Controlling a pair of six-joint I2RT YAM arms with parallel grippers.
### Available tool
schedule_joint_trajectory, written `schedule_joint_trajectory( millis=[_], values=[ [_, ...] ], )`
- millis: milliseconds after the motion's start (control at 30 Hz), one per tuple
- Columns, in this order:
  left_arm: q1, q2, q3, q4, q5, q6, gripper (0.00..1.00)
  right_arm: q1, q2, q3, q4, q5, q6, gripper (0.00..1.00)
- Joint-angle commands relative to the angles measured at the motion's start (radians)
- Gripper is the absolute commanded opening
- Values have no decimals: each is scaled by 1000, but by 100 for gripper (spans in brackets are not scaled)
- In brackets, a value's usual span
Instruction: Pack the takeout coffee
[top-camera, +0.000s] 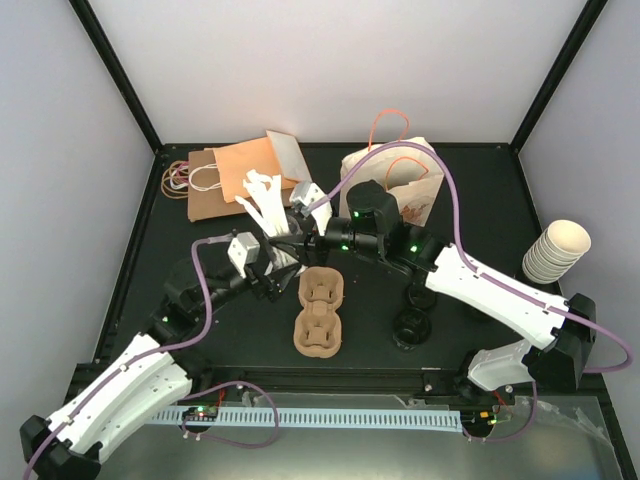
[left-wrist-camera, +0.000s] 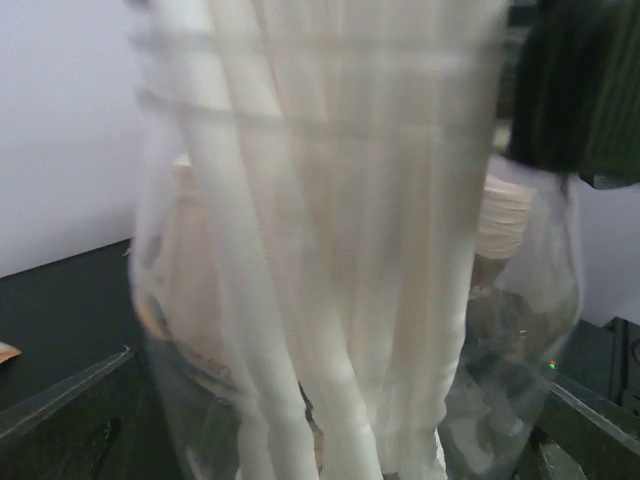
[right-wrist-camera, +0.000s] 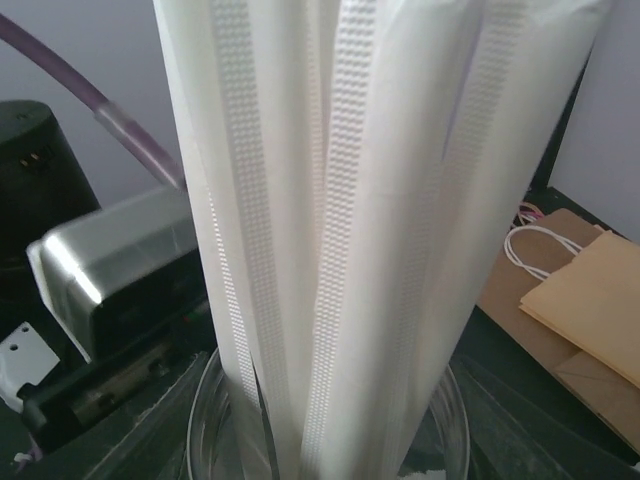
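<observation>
Straw jar: the clear jar (top-camera: 283, 248) of paper-wrapped straws (right-wrist-camera: 350, 200) stands upright left of centre, and both my arms meet on it. I read this as fetching a straw for the order, with one arm steadying the glass and the other picking.
Cup carrier: the pulp carrier (top-camera: 320, 310) lies flat just in front of the jar with no cup in its wells. I judge it is set there so either arm can reach it.
White bag: the white bag (top-camera: 400, 185) stands open at the back with its orange handles up — probably where the order ends up.
Takeout coffee: I can't find the single printed cup in any view. The stack of cups (top-camera: 557, 250) at the right edge isn't it, and the cup may be hidden behind my right arm.
Left gripper: the left gripper (left-wrist-camera: 325, 420) is spread wide, with its clear fingers (left-wrist-camera: 60, 395) on either side of the jar. They meet the glass on both sides, so it holds the jar.
Right gripper: the right gripper (right-wrist-camera: 330, 430) straddles the straw bundle near the jar's rim, with its fingers (right-wrist-camera: 530, 405) showing faintly at the bottom corners. I cannot tell whether they press on anything or stand free.
</observation>
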Motion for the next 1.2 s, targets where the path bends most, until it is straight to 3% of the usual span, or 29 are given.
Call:
schedule_joint_trajectory(
  millis=[0, 267, 400, 567, 733, 933, 1167],
  values=[
    [-2, -63, 90, -138, -80, -56, 99, 5, -22, -29, 72, 40, 5, 58],
    [-3, -205, 310, -650, -158, -132, 99, 5, -14, -102, 174, 131, 20, 58],
    [-3, -236, 414, -832, -248, -200, 99, 5, 7, -137, 252, 157, 33, 58],
    [-3, -180, 570, -1073, -484, -357, 99, 9, 55, -169, 363, 152, 68, 58],
    [-2, -47, 820, -1397, -764, -482, 99, 60, 120, -177, 430, 172, 63, 59],
    [-3, 4, 916, -1558, -944, -556, 99, 117, 185, -240, 590, 169, 63, 59],
    [-2, -25, 836, -1483, -898, -593, 99, 158, 285, -287, 744, 136, 84, 59]
  ],
)
